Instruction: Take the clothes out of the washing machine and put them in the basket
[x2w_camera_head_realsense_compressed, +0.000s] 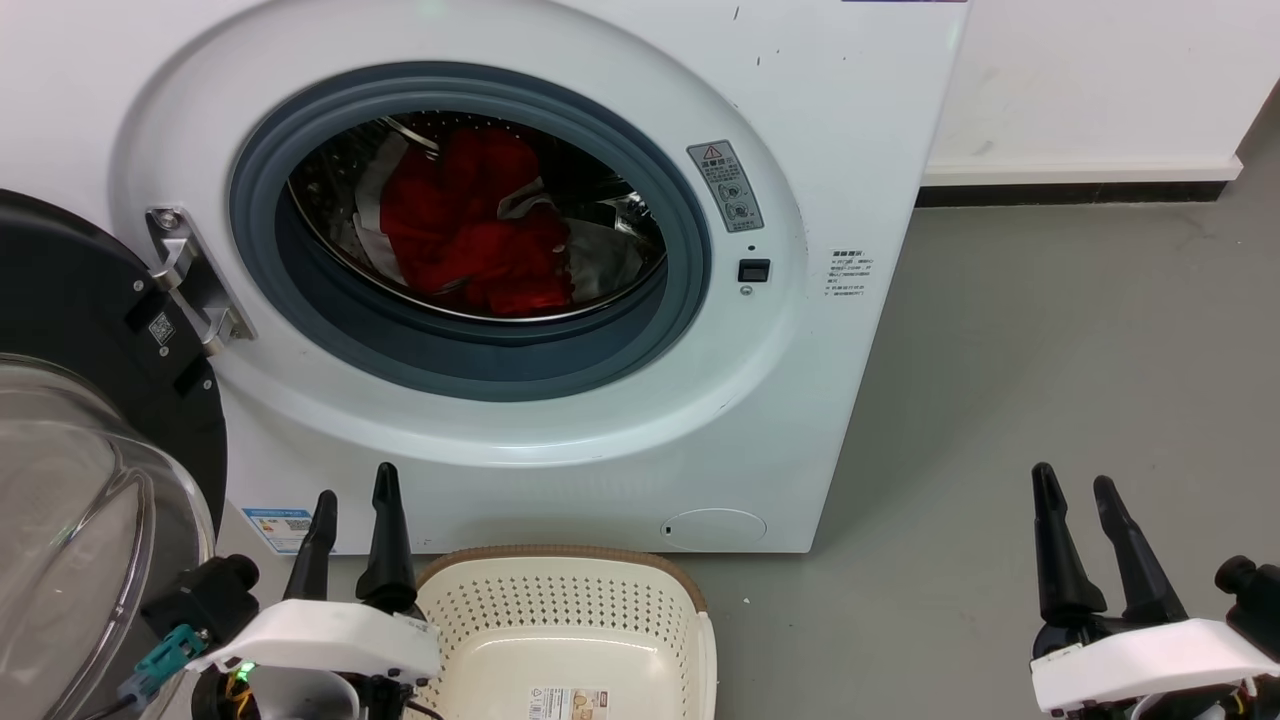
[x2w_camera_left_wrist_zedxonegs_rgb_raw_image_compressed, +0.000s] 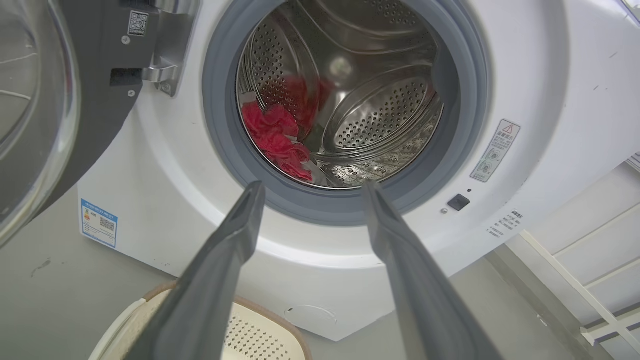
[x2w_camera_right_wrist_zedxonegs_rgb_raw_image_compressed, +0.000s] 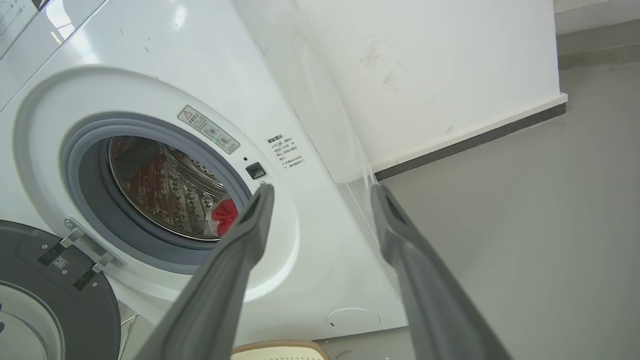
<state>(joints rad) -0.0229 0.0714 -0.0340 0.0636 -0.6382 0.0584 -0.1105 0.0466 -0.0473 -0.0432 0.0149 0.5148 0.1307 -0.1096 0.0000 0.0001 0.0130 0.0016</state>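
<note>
Washing machine: glossy white front-loader. Door is swung open at 9 o'clock of the porthole, with a matte black rim, a domed clear glass bowl and a chrome hinge.

The porthole is ringed by a thick grey rubber gasket. Behind it sits the drum, shiny perforated steel with a raised paddle.

Clothes: crumpled bright red fabric with white panels, heaped on the drum floor toward 7 o'clock of the opening, all behind the gasket.

Basket: on the smooth grey floor at 6 o'clock of the machine, just in front of its base. It is oval cream plastic with hole-pattern walls, a brown woven-look rim and a paper label on the base.

Left gripper: 7 o'clock of the head view, just beside the basket's left rim. It is released. The long dark tapered fingers are spread and point at the porthole's lower edge.

Right gripper: 4 o'clock of the head view, over bare floor and well apart from the machine. It is also released, fingers spread.

Warning sticker sits at 2 o'clock of the porthole, a black square latch at 3 o'clock.
</note>
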